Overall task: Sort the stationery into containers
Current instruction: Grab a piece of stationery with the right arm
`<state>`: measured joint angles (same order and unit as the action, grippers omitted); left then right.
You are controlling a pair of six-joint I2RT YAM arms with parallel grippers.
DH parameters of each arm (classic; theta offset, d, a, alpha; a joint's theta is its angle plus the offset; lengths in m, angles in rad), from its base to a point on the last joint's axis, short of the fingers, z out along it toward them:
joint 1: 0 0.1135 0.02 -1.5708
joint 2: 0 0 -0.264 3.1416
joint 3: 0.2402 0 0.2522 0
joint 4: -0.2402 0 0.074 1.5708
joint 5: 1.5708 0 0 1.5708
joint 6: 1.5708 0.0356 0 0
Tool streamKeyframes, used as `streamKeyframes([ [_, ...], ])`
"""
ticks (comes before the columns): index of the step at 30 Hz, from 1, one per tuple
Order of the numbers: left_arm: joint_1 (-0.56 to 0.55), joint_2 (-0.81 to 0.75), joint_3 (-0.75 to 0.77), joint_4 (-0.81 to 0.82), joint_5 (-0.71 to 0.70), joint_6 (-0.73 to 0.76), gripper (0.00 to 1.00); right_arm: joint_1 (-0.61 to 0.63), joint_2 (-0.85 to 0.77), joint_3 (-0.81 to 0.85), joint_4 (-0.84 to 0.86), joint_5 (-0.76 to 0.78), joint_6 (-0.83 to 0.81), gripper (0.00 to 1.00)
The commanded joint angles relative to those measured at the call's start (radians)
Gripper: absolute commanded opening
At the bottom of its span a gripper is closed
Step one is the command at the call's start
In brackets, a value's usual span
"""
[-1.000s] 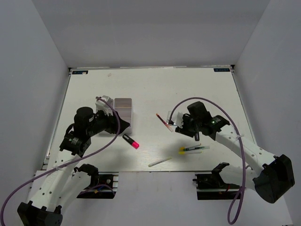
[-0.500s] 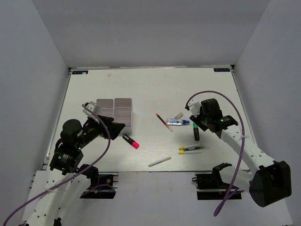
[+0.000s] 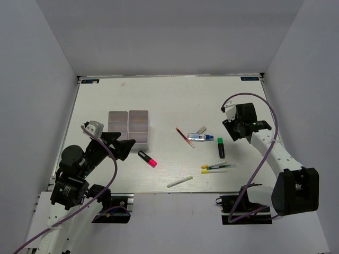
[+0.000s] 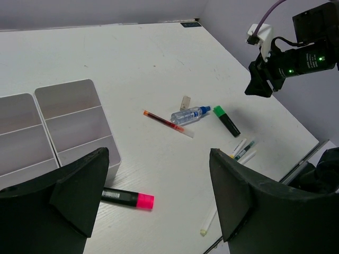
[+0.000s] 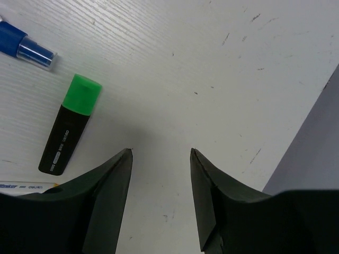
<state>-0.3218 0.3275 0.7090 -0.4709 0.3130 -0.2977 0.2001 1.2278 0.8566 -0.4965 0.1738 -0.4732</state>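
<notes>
Your left gripper (image 4: 159, 182) gapes wide and empty. The right gripper (image 5: 160, 169) is partly open, also empty. The pink highlighter (image 4: 127, 198) lies just beside the bins (image 4: 69, 100); the green highlighter (image 5: 69, 125) lies near the right jaws. Straddle each barrel crosswise at mid-length before closing.

The left arm (image 3: 68, 186) and the right arm (image 3: 269, 150) are both built of white box-shaped links joined by black cylindrical motor housings. A thin purple cable (image 3: 248, 94) loops along each arm, ending in a small white plug block (image 3: 229, 109) near the wrist. The left gripper (image 4: 159, 156) and the right gripper (image 5: 160, 152) have matte black wedge-shaped fingers (image 4: 79, 193). Small green lights (image 4: 319, 59) glow on the right arm's black wrist housing.
</notes>
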Motion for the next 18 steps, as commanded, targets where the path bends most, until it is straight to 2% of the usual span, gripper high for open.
streamKeyframes([
  [1,0.007,0.004,0.012,-0.012,-0.015,-0.004,0.87,-0.033,0.022,0.051,0.022,-0.086,0.05,0.54],
  [6,0.007,0.016,0.012,-0.012,-0.005,-0.004,0.87,-0.06,0.029,0.061,0.03,-0.163,0.053,0.54],
  [10,0.007,0.038,0.012,-0.012,0.014,-0.004,0.87,-0.068,0.068,0.085,0.061,-0.35,0.001,0.54],
  [14,0.007,0.07,0.012,-0.012,0.014,-0.004,0.88,-0.061,0.208,0.165,0.084,-0.466,-0.068,0.54],
  [18,0.007,0.096,0.003,-0.012,0.023,-0.004,0.88,-0.051,0.372,0.264,0.104,-0.511,-0.1,0.54],
])
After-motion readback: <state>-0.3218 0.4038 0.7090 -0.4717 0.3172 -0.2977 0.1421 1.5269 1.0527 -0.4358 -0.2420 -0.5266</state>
